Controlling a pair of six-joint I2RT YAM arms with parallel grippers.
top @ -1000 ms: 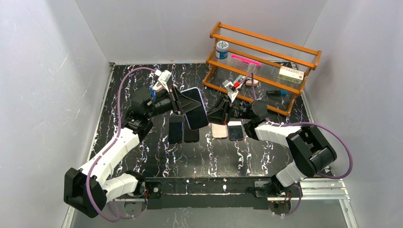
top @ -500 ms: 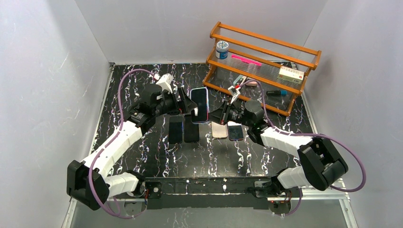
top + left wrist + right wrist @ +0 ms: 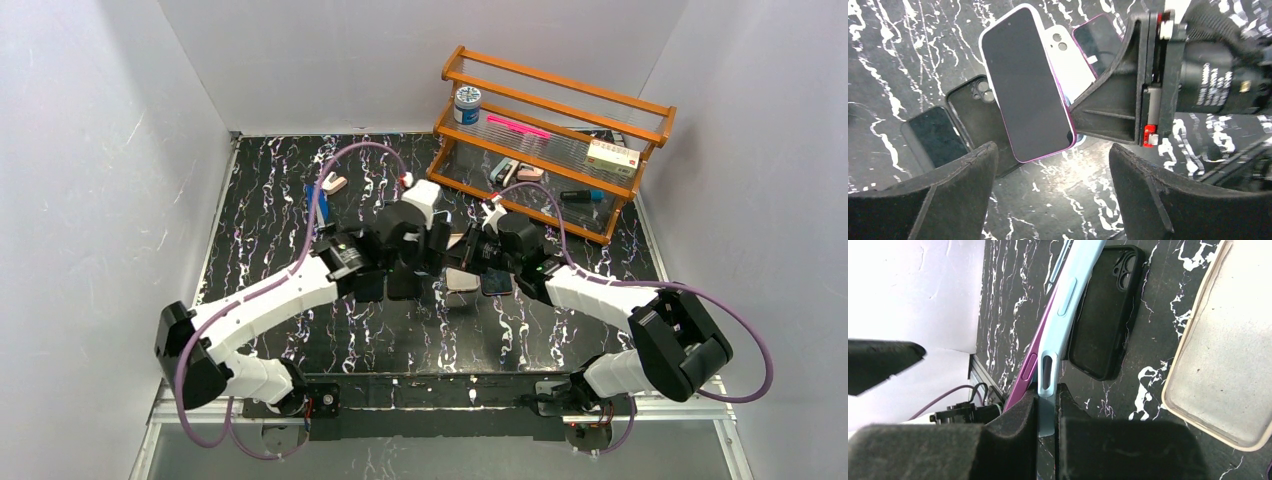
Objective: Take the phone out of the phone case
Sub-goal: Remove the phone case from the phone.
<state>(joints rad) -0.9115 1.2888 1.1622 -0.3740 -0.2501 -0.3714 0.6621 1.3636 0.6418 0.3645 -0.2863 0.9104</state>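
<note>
The top view spans the marbled black table (image 3: 270, 200) but hides the grasp at frame centre. The left wrist view shows the left gripper (image 3: 1053, 155) spread wide and empty below the phone (image 3: 1023, 85), which is held tilted above the table. The right wrist view shows the right gripper (image 3: 1047, 400) pinching the pale-blue phone case (image 3: 1068, 295) edge-on.

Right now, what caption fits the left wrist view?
Right gripper pinches the cased phone by its edge; left gripper hovers with jaws open.

Left arm (image 3: 265, 300), right arm (image 3: 600, 293): white shells, black joints, purple cables (image 3: 345, 155). Black wedge fingers (image 3: 1148, 200). White print on black motor (image 3: 1213, 80), upper right.
</note>
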